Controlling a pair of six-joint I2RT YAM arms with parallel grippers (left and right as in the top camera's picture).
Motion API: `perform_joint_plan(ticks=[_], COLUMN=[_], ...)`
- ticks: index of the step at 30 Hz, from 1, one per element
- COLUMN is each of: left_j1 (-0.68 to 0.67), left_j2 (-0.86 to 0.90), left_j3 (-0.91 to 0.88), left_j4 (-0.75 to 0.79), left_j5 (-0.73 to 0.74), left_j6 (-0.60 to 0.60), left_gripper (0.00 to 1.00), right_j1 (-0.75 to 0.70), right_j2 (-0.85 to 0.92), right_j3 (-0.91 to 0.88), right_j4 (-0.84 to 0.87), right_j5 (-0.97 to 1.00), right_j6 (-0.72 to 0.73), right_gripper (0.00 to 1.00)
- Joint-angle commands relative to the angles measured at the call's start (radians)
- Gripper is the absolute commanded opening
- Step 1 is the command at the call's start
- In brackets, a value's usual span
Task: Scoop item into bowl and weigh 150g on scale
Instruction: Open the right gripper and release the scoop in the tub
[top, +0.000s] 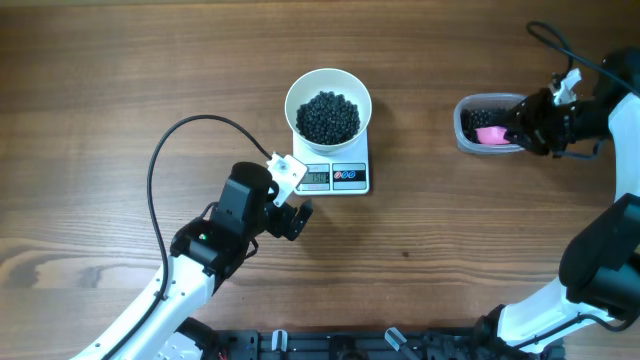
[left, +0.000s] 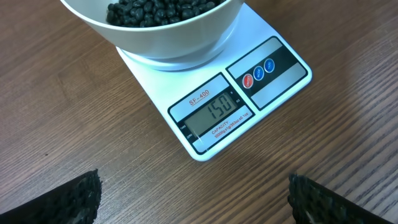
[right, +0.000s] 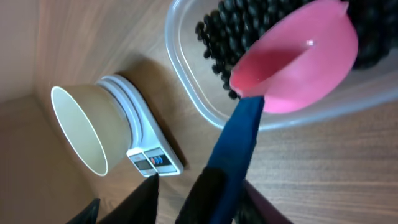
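Observation:
The white bowl stands on the scale, filled with black beans. In the left wrist view the scale's display reads 150 below the bowl. My left gripper hovers open just in front of the scale, with bare wood between its fingers. My right gripper is at the clear tub. A pink scoop rests on the beans there. Its blue handle runs between my right gripper's parted fingers, with a gap on the left side.
The tub's clear wall stands to the right of the scale and bowl. A black cable loops over the table left of the left arm. The right arm's base fills the lower right corner.

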Motion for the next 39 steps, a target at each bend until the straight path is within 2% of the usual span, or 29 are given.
perform_joint_plan(ticks=[1, 3, 5, 9, 15, 16, 27, 31, 33, 35, 39], left_j1=[0.009, 0.009, 0.009, 0.009, 0.009, 0.009, 0.009, 0.009, 0.009, 0.009, 0.009], left_j2=[0.000, 0.000, 0.000, 0.000, 0.000, 0.000, 0.000, 0.000, 0.000, 0.000, 0.000], left_j3=[-0.003, -0.003, -0.003, -0.003, -0.003, -0.003, -0.003, -0.003, -0.003, -0.003, -0.003], left_j4=[0.000, 0.000, 0.000, 0.000, 0.000, 0.000, 0.000, 0.000, 0.000, 0.000, 0.000], left_j5=[-0.006, -0.006, -0.006, -0.006, -0.006, -0.006, -0.006, -0.006, -0.006, -0.006, -0.006], left_j6=[0.005, 0.005, 0.005, 0.005, 0.005, 0.005, 0.005, 0.005, 0.005, 0.005, 0.005], left_gripper=[1.00, 1.00, 1.00, 1.00, 1.00, 1.00, 1.00, 1.00, 1.00, 1.00, 1.00], right_j1=[-0.008, -0.008, -0.008, -0.008, -0.021, -0.021, -0.021, -0.021, -0.021, -0.021, -0.021], right_j2=[0.017, 0.016, 0.012, -0.019, -0.110, -0.130, -0.443, -0.552, -0.599, -0.626, -0.649], right_j3=[-0.003, -0.002, -0.002, -0.001, 0.034, 0.039, 0.146, 0.149, 0.149, 0.149, 0.149], right_j4=[-0.043, -0.070, -0.094, -0.123, -0.141, -0.141, -0.117, -0.058, -0.042, -0.091, -0.172], right_j5=[-0.008, -0.006, 0.011, 0.084, 0.120, 0.120, 0.179, 0.179, 0.180, 0.218, 0.265], right_j6=[0.008, -0.018, -0.026, -0.027, -0.053, -0.066, -0.063, 0.047, 0.170, 0.109, 0.103], right_gripper=[0.57, 0.73, 0.84, 0.93, 0.96, 0.99, 1.00, 1.00, 1.00, 1.00, 1.00])
